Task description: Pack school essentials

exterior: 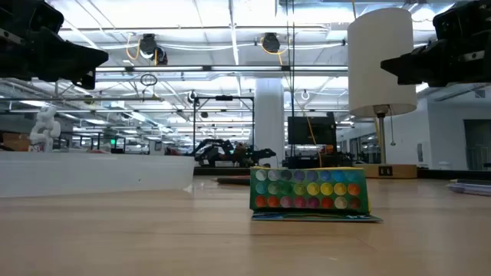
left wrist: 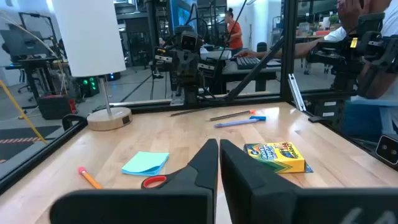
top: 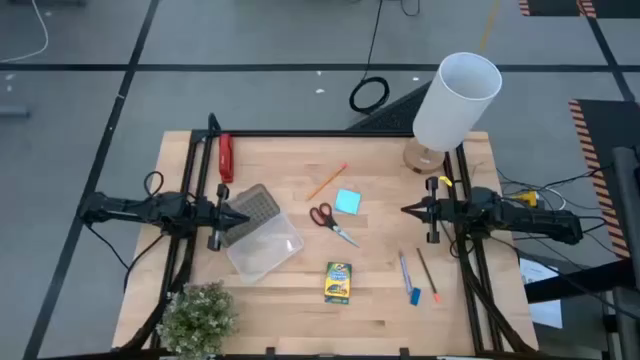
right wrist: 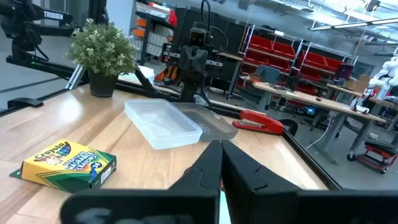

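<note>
1. Pale butcher-block wood forms the table top [top: 300, 290], framed by black metal rails, with grey floor around it and a workshop of red bins and benches beyond.
2. Centre front lies the yellow-green crayon box [top: 338, 282], flat cardboard; the right wrist view shows the word "Crayola" printed on its face [right wrist: 68, 163], and the low view shows rows of coloured dots on its end [exterior: 309, 188].
3. Red-handled scissors [top: 331, 222] lie near the middle, steel blades pointing toward the front right, and the light-blue square notepad [top: 348, 202] sits just beside them.
4. An orange pencil [top: 327, 181] lies slanted behind the notepad.
5. Front right, well apart from the box, a blue pen [top: 404, 268], a dark pencil [top: 427, 273] with an orange tip and a tiny blue eraser [top: 414, 296] lie close together.
6. A clear plastic case [top: 264, 246] with its grey dotted lid [top: 254, 208] swung open sits at the left, with a red stapler [top: 226, 157] behind it.
7. A white cylindrical lamp [top: 455, 100] on a round wooden base stands at the back right; a potted plant [top: 197, 318] stands at the front left.
8. The left gripper [top: 243, 217] hovers at the case's edge, its fingers pressed together and holding nothing.
9. The right gripper [top: 408, 210] waits at the right side, its fingers also closed and empty.
</note>
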